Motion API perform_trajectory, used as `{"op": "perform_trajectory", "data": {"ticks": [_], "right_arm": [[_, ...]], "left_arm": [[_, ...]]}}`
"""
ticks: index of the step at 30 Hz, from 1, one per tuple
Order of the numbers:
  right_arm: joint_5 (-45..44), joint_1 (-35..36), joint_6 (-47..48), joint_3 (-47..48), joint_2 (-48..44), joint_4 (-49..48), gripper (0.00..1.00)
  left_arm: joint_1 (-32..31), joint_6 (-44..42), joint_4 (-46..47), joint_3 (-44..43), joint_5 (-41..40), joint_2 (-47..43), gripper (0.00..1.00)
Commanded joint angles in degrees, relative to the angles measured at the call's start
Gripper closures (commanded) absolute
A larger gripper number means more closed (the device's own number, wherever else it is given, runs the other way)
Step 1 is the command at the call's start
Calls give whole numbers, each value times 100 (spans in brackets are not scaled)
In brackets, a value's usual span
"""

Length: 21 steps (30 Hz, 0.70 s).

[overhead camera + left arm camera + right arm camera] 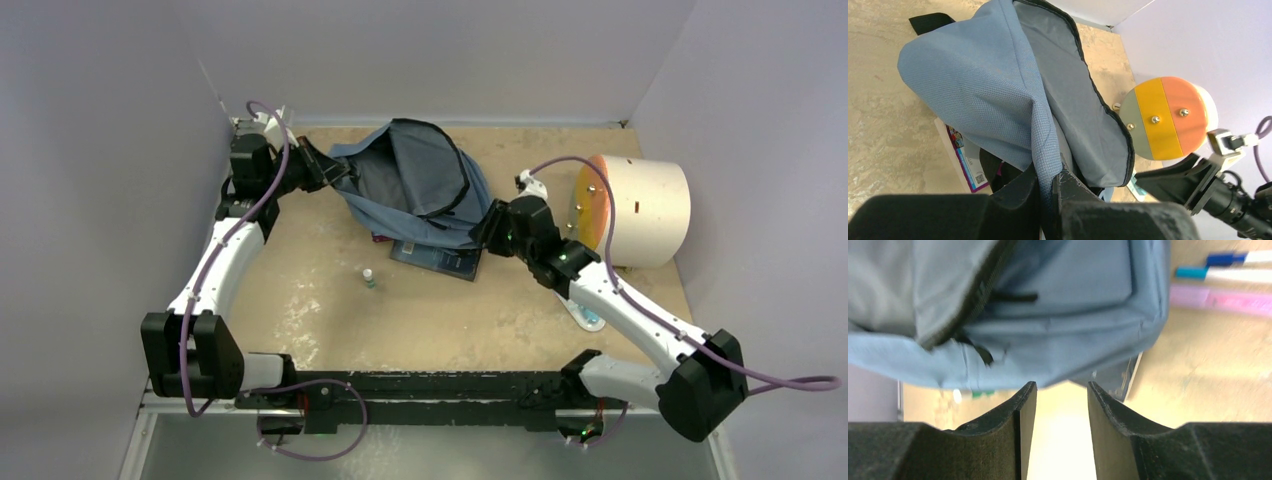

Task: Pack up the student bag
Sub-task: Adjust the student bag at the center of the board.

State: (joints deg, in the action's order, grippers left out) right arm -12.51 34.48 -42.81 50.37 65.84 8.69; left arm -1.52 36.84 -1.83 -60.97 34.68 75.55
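Tan tabletop (480,320) between pale walls fills the overhead view. Toward the back, the student bag (415,185) lies slumped with its mouth gaping, its near edge over a dark flat book (445,260). The left gripper (318,170) meets the bag's left edge. The right gripper (490,228) sits at its right lower corner, with a white cylinder (645,210) just beyond that arm.

From the left wrist, the left gripper (1048,177) is clamped tight on a fold of the bag's (973,85) blue fabric, which rises from the pinch and drapes over a colourful booklet (963,160).

From the right wrist, the right gripper (1061,387) stands partly apart and holds nothing; only bare tabletop shows between its jaws. The bag (1058,315) hangs just past the fingertips, its zipper line up and to the left. Pens (1220,274) lie off to the right.

The pinch on the left looks thin, so a hard pull could slide the cloth free and let the mouth collapse. Closing the right jaws where they are would likely catch air or the bottom seam rather than the zipper rim.
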Motion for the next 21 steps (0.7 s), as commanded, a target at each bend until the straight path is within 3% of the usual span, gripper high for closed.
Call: {"op": "perform_trajectory", "data": {"ticks": [1, 7, 13, 17, 21], "right_arm": [[1350, 25, -155, -512, -293, -6, 56], [1511, 451, -936, -1120, 150, -1231, 62], [300, 1143, -1693, -980, 1038, -2503, 59], [-349, 1141, -2045, -620, 1466, -2609, 59], [-1098, 1100, -1750, -6, 1825, -2668, 58]], "left_arm": [[11, 51, 344, -320, 169, -148, 100], [8, 224, 245, -381, 113, -173, 100], [7, 250, -37, -401, -93, -376, 100], [7, 85, -420, -469, -357, -636, 100], [7, -78, -848, -504, -761, -959, 100]]}}
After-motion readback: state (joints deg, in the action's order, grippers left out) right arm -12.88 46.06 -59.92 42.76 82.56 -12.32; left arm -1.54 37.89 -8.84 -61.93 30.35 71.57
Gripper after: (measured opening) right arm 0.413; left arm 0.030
